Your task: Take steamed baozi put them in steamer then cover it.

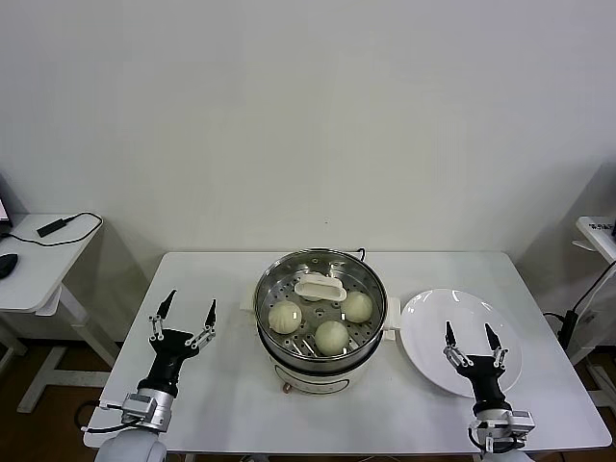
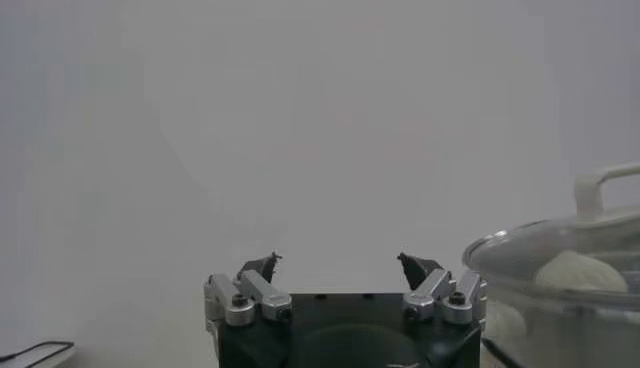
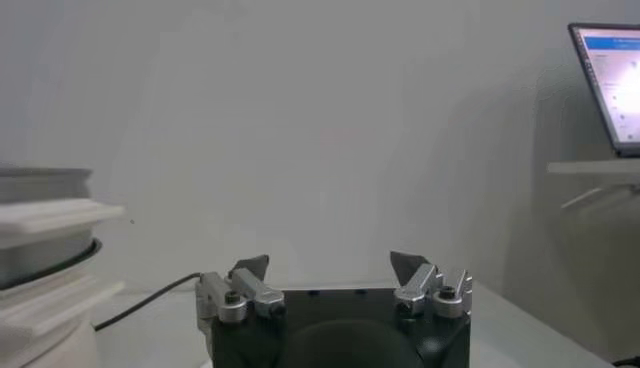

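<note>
Spread fingers (image 1: 183, 313), steamer (image 1: 320, 332) between grippers

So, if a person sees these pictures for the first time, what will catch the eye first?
Probably the shiny steamer in the middle of the white table, covered by a glass lid, with three pale baozi visible inside. Next, the empty white plate to its right. Then the two open pincers near the front edge: the left pincer beside the steamer, the right pincer over the plate.
</note>
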`<control>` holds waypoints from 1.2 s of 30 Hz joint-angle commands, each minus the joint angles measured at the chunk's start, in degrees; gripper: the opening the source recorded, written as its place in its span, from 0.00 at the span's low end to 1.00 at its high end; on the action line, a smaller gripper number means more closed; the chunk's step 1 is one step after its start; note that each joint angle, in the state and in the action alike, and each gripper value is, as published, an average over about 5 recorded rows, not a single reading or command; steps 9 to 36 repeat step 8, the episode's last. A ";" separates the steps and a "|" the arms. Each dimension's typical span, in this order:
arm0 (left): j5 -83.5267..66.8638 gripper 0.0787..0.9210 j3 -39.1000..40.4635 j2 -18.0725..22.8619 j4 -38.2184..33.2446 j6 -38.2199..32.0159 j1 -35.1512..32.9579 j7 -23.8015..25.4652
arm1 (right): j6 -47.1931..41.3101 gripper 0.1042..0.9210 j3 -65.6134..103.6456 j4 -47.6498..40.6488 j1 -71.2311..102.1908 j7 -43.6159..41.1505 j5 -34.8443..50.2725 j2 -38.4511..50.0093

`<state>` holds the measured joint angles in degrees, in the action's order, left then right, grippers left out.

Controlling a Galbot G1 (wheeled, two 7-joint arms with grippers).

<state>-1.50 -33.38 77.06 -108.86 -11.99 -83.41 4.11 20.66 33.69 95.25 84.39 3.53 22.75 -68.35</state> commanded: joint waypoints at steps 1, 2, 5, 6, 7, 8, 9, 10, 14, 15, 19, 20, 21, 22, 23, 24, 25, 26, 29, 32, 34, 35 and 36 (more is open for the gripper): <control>0.13 0.88 -0.02 0.05 0.14 -0.13 -0.19 0.01 | 0.21 0.88 0.03 0.11 0.19 -0.12 -0.16 0.02; 0.14 0.88 -0.03 0.06 0.12 -0.15 -0.20 0.01 | 0.22 0.88 0.05 0.11 0.25 -0.12 -0.19 0.05; 0.17 0.88 -0.03 0.05 0.07 -0.17 -0.25 -0.01 | 0.26 0.88 0.10 0.18 0.42 -0.09 -0.31 0.08; 0.19 0.88 -0.02 0.04 0.06 -0.16 -0.26 -0.08 | 0.27 0.88 0.11 0.19 0.46 -0.08 -0.35 0.07; 0.20 0.88 -0.01 0.04 0.05 -0.16 -0.26 -0.09 | 0.27 0.88 0.11 0.20 0.48 -0.07 -0.37 0.07; 0.21 0.88 0.00 0.04 0.04 -0.15 -0.26 -0.12 | 0.27 0.88 0.11 0.20 0.48 -0.05 -0.37 0.05; 0.21 0.88 0.00 0.04 0.04 -0.15 -0.26 -0.12 | 0.27 0.88 0.11 0.20 0.48 -0.05 -0.37 0.05; 0.21 0.88 0.00 0.04 0.04 -0.15 -0.26 -0.12 | 0.27 0.88 0.11 0.20 0.48 -0.05 -0.37 0.05; 0.21 0.88 0.00 0.04 0.04 -0.15 -0.26 -0.12 | 0.27 0.88 0.11 0.20 0.48 -0.05 -0.37 0.05; 0.21 0.88 0.00 0.04 0.04 -0.15 -0.26 -0.12 | 0.27 0.88 0.11 0.20 0.48 -0.05 -0.37 0.05; 0.21 0.88 0.00 0.04 0.04 -0.15 -0.26 -0.12 | 0.27 0.88 0.11 0.20 0.48 -0.05 -0.37 0.05; 0.21 0.88 0.00 0.04 0.04 -0.15 -0.26 -0.12 | 0.27 0.88 0.11 0.20 0.48 -0.05 -0.37 0.05; 0.21 0.88 0.00 0.04 0.04 -0.15 -0.26 -0.12 | 0.27 0.88 0.11 0.20 0.48 -0.05 -0.37 0.05; 0.21 0.88 0.00 0.04 0.04 -0.15 -0.26 -0.12 | 0.27 0.88 0.11 0.20 0.48 -0.05 -0.37 0.05; 0.21 0.88 0.00 0.04 0.04 -0.15 -0.26 -0.12 | 0.27 0.88 0.11 0.20 0.48 -0.05 -0.37 0.05; 0.21 0.88 0.00 0.04 0.04 -0.15 -0.26 -0.12 | 0.27 0.88 0.11 0.20 0.48 -0.05 -0.37 0.05; 0.21 0.88 0.00 0.04 0.04 -0.15 -0.26 -0.12 | 0.27 0.88 0.11 0.20 0.48 -0.05 -0.37 0.05; 0.21 0.88 0.00 0.04 0.04 -0.15 -0.26 -0.12 | 0.27 0.88 0.11 0.20 0.48 -0.05 -0.37 0.05; 0.21 0.88 0.00 0.04 0.04 -0.15 -0.26 -0.12 | 0.27 0.88 0.11 0.20 0.48 -0.05 -0.37 0.05; 0.21 0.88 0.00 0.04 0.04 -0.15 -0.26 -0.12 | 0.27 0.88 0.11 0.20 0.48 -0.05 -0.37 0.05; 0.21 0.88 0.00 0.04 0.04 -0.15 -0.26 -0.12 | 0.27 0.88 0.11 0.20 0.48 -0.05 -0.37 0.05; 0.21 0.88 0.00 0.04 0.04 -0.15 -0.26 -0.12 | 0.27 0.88 0.11 0.20 0.48 -0.05 -0.37 0.05; 0.21 0.88 0.00 0.04 0.04 -0.15 -0.26 -0.12 | 0.27 0.88 0.11 0.20 0.48 -0.05 -0.37 0.05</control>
